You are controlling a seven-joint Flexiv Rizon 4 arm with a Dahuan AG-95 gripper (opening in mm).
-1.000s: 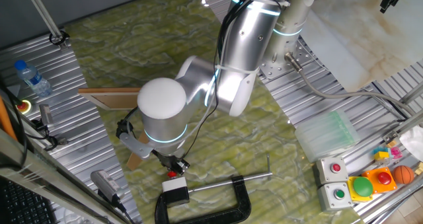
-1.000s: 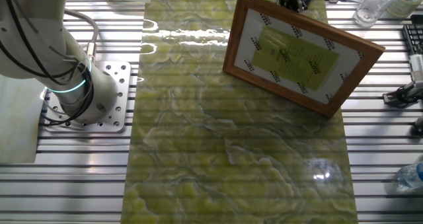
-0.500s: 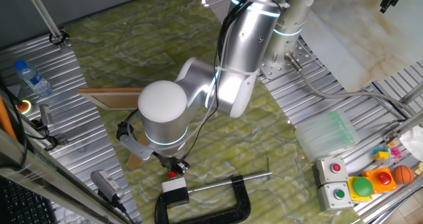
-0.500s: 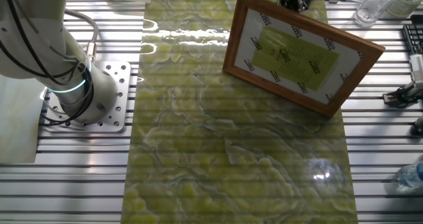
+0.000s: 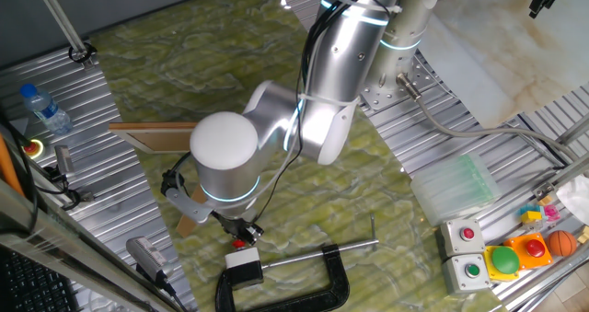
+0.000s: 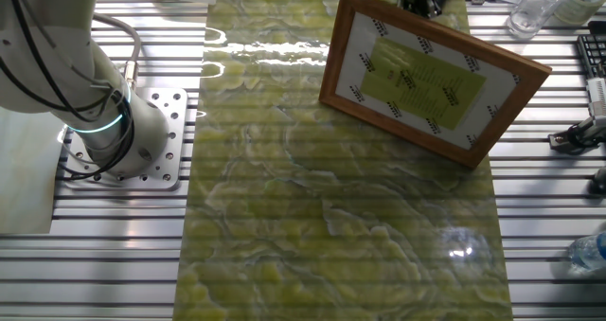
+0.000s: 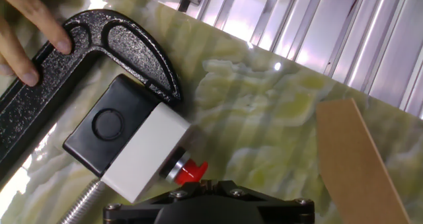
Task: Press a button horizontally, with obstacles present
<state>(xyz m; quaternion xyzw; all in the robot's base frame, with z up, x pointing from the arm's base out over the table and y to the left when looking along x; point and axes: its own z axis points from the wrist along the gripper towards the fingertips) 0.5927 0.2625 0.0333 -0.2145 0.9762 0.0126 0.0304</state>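
Note:
The tiny red button (image 7: 192, 172) sticks out sideways from a small white box (image 7: 142, 154) with a black base (image 7: 104, 128), which lies on its side. My gripper (image 7: 207, 184) is at the bottom edge of the hand view. Its fingertips are shut together and touch the end of the red button. In one fixed view the gripper (image 5: 241, 231) sits just above the button (image 5: 241, 243) and the box (image 5: 245, 268). The long wooden board (image 5: 155, 137) stands behind the arm. The narrower wooden strip (image 7: 353, 158) lies to the right in the hand view.
A black C-clamp (image 7: 109, 42) holds the box, also seen in one fixed view (image 5: 308, 277). A person's fingers (image 7: 26, 26) rest on the clamp. The other fixed view shows the board's framed face (image 6: 431, 75) and the gripper above its top edge. Other button boxes (image 5: 479, 252) stand far right.

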